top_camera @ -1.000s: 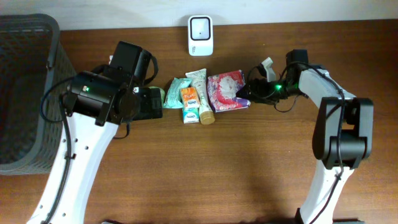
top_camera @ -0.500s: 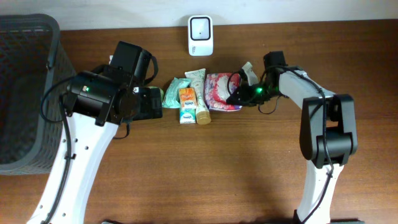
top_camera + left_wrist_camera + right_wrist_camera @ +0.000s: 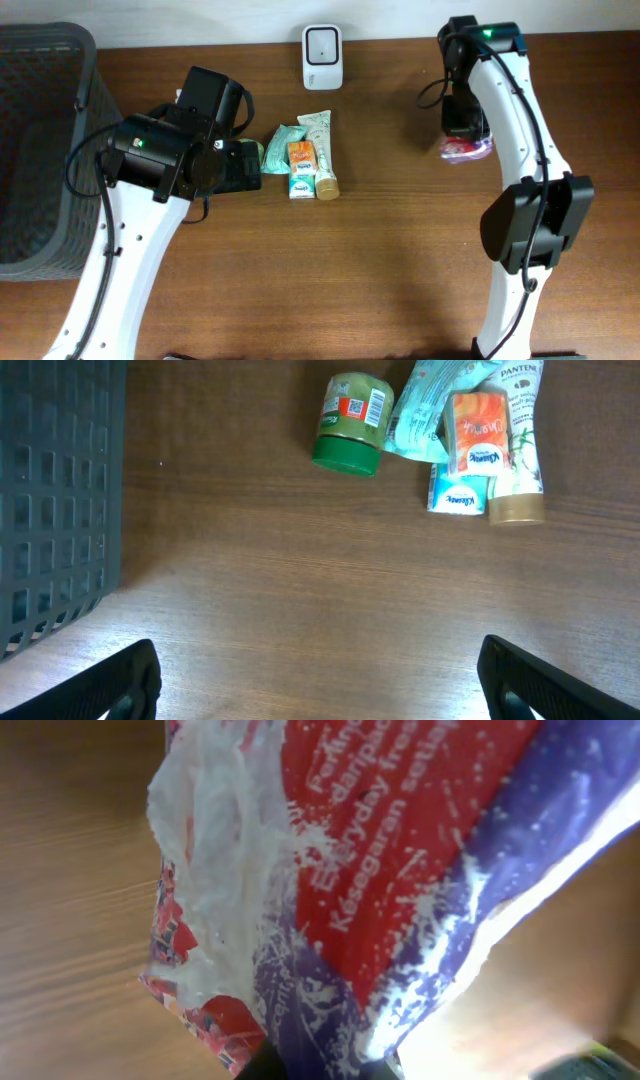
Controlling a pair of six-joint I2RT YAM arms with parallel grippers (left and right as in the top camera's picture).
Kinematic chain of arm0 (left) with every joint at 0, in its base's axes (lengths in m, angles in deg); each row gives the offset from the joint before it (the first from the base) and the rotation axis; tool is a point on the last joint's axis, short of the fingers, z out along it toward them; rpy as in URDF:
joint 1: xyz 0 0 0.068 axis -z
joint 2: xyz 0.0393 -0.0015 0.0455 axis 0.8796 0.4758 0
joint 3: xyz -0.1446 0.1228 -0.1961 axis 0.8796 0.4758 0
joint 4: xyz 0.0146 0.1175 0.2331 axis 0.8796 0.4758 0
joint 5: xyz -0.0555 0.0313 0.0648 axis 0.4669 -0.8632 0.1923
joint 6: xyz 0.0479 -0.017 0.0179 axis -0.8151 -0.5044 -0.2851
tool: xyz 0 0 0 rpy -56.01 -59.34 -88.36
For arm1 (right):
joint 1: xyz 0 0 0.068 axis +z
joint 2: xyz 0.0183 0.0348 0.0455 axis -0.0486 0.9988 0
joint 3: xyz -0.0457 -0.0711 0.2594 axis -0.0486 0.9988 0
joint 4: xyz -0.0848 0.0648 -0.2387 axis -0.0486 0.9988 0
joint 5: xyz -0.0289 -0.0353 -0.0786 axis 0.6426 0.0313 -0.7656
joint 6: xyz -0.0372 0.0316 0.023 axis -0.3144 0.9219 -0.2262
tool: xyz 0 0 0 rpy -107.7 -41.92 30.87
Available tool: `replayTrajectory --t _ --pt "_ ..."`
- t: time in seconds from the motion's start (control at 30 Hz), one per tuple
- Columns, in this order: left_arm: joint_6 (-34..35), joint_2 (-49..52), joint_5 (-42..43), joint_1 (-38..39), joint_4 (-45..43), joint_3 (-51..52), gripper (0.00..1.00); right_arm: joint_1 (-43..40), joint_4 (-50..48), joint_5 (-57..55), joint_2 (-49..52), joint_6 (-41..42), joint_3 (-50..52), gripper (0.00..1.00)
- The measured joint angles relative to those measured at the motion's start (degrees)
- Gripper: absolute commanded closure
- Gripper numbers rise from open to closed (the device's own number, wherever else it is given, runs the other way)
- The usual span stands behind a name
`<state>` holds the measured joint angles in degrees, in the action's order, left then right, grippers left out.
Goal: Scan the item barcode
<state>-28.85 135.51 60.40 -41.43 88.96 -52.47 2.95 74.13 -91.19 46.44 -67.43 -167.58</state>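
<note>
While my right claw pinches the crinkly red-and-purple plastic packet tight, my left claw stands spread wide over the wooden table, holding nothing.

One basket, one scanner, one jar, one teal pouch, two tissue packs, one tube, one purple packet.

The packet is red and purple with white lettering, the jar green, the basket dark grey.
</note>
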Motion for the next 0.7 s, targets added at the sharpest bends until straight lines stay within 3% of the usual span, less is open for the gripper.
replayTrajectory --t 0.13,0.3,0.33,0.4,0.5,0.57,0.63,0.7 --pt "0.0 0.0 0.0 0.0 0.0 0.0 0.01 0.3 -5.0 -5.5 0.1 1.6 8.3 0.95" --pt "0.0 0.0 0.0 0.0 0.0 0.0 0.01 3.1 -12.4 -9.1 0.9 1.9 18.6 0.78" --pt "0.0 0.0 0.0 0.0 0.0 0.0 0.01 4.7 -13.3 -9.7 0.9 2.0 18.6 0.58" --pt "0.0 0.0 0.0 0.0 0.0 0.0 0.01 8.6 -15.1 -9.4 0.9 2.0 18.6 0.39" --pt "0.0 0.0 0.0 0.0 0.0 0.0 0.01 16.7 -20.1 -1.0 0.9 1.8 18.6 0.25" --pt "0.0 0.0 0.0 0.0 0.0 0.0 0.01 20.2 -20.3 3.7 0.9 1.9 18.2 0.23" --pt "0.0 0.0 0.0 0.0 0.0 0.0 0.01 21.7 -18.4 7.6 1.0 1.9 15.0 0.06" --pt "0.0 0.0 0.0 0.0 0.0 0.0 0.01 20.5 -14.5 10.3 1.1 1.8 8.0 0.04"
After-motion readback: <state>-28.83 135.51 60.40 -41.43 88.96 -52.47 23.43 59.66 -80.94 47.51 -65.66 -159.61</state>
